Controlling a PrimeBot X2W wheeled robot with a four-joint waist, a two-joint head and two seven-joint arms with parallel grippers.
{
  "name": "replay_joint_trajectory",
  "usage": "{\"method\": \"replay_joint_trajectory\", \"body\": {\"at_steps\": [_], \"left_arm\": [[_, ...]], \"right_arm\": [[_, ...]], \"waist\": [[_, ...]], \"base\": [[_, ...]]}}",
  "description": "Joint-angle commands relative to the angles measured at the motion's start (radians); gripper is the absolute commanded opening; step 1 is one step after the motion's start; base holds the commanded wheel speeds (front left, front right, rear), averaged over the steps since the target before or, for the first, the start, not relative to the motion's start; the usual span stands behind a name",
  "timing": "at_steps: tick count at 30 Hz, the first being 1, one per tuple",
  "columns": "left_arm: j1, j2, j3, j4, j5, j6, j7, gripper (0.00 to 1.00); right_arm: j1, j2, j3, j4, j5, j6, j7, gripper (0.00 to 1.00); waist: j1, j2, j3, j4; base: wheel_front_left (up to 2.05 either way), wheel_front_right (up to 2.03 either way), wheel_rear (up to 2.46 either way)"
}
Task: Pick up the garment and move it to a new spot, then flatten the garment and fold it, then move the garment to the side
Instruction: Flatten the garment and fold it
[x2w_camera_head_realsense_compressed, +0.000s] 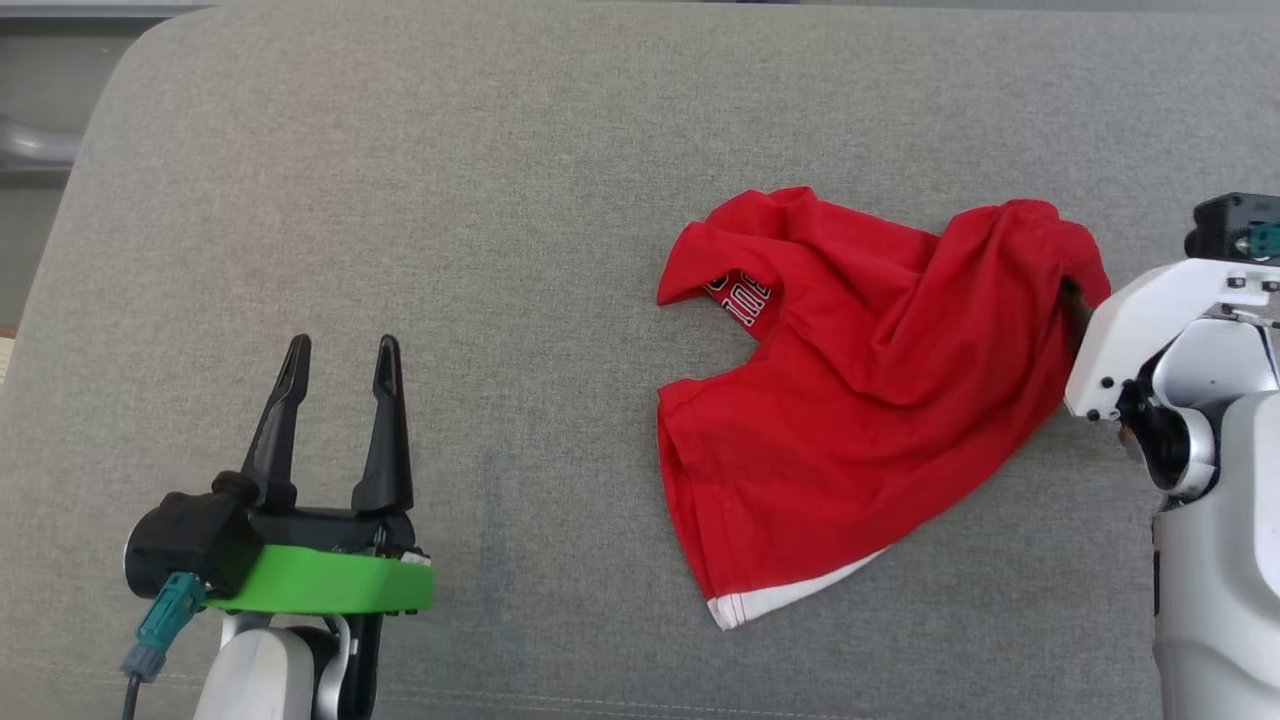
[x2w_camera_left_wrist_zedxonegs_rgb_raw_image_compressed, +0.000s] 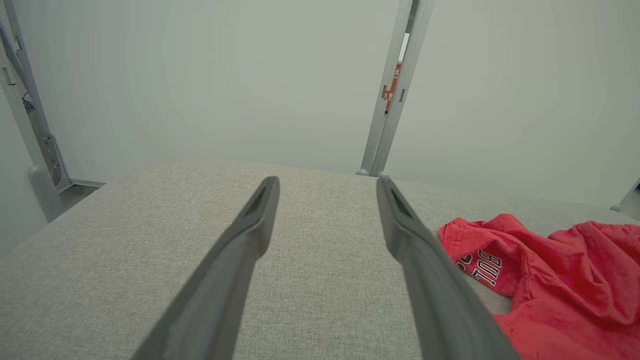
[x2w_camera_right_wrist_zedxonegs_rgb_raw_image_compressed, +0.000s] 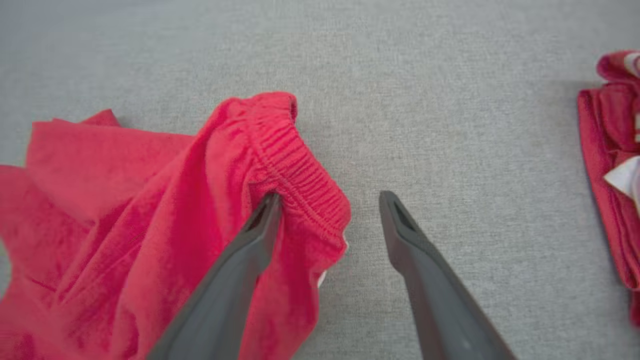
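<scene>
The right hand (x2w_camera_right_wrist_zedxonegs_rgb_raw_image_compressed: 330, 200) is released, its two dark fingers spread wide with nothing pinched between them. In the right wrist view the tip of one finger (x2w_camera_right_wrist_zedxonegs_rgb_raw_image_compressed: 260, 225) touches the ribbed elastic waistband (x2w_camera_right_wrist_zedxonegs_rgb_raw_image_compressed: 300, 165) of the red garment (x2w_camera_right_wrist_zedxonegs_rgb_raw_image_compressed: 150, 225), while the other finger stands over bare grey fabric. From the head view the fingers are tucked behind the raised right edge of the garment (x2w_camera_head_realsense_compressed: 850, 400).

The garment lies crumpled on the grey surface (x2w_camera_head_realsense_compressed: 400, 200), right of the middle. It is bunched into folds at its right side and spread flatter toward the near edge, where a white hem shows. White lettering shows on a turned-back flap at its left.

The left hand (x2w_camera_head_realsense_compressed: 342, 350) is released too, fingers parted and empty, held up over the surface well to the left of the garment. In its own wrist view the left hand (x2w_camera_left_wrist_zedxonegs_rgb_raw_image_compressed: 327, 185) points across the surface toward a pale wall (x2w_camera_left_wrist_zedxonegs_rgb_raw_image_compressed: 200, 75), with the garment (x2w_camera_left_wrist_zedxonegs_rgb_raw_image_compressed: 565, 280) off to the right.

A second red cloth (x2w_camera_right_wrist_zedxonegs_rgb_raw_image_compressed: 605, 175) with white patches lies at the right edge of the right wrist view, apart from the garment.
</scene>
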Motion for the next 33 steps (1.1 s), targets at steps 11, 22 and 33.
{"method": "replay_joint_trajectory", "body": {"at_steps": [11,22,33], "left_arm": [[0.053,0.001,0.038,0.001,0.013,-0.002,0.0,1.0],[0.077,0.005,0.036,0.017,0.027,-0.002,0.0,1.0],[0.126,0.006,0.021,0.05,0.022,-0.002,0.0,1.0]], "right_arm": [[0.259,-0.013,0.047,-0.276,0.049,0.0,-0.288,1.0],[0.423,-0.004,0.167,-0.198,0.022,0.0,-0.734,1.0],[0.408,0.008,0.209,-0.044,0.057,0.0,-0.885,1.0]], "waist": [[0.0,0.0,-0.07,-0.087],[0.0,0.0,-0.125,-0.141],[0.0,0.0,-0.185,-0.151]], "base": [[0.0,0.0,0.0],[0.0,0.0,0.0],[0.0,0.0,0.0]]}}
